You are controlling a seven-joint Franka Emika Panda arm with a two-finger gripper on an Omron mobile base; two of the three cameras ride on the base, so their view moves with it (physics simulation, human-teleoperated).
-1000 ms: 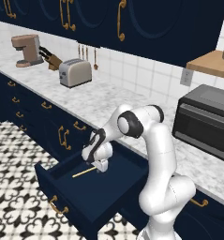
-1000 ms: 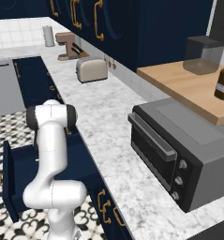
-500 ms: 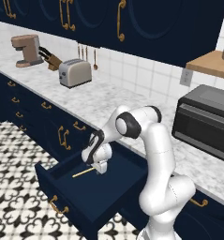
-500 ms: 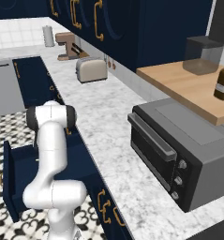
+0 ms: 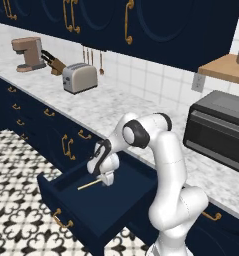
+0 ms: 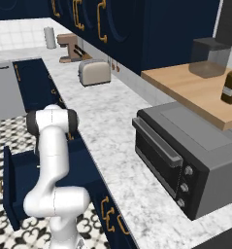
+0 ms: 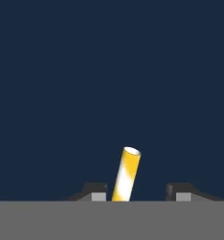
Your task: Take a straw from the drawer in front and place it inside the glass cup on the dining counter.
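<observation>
Straw (image 5: 89,185): one only, a thin pale-yellow stick lying flat on the floor of the one pulled-out navy drawer (image 5: 76,205), which holds nothing else that can be seen. The gripper (image 5: 107,181) reaches down into the drawer at the straw's right end; in the hand view the straw (image 7: 125,176) rises between the two dark fingertips (image 7: 95,192), nearer one of them, with a gap on each side, so the jaws stand apart and are not clamped on it. One curved brass handle (image 5: 62,220) sits on the drawer front. On the marble worktop behind the drawer stand one toaster (image 5: 80,77), one coffee machine (image 5: 28,53), one knife block (image 5: 54,65) and one dark toaster oven (image 5: 218,132). The white arm's elbow arches over the drawer's back edge. Patterned black-and-white floor tiles (image 5: 16,185) lie beside the drawer.
</observation>
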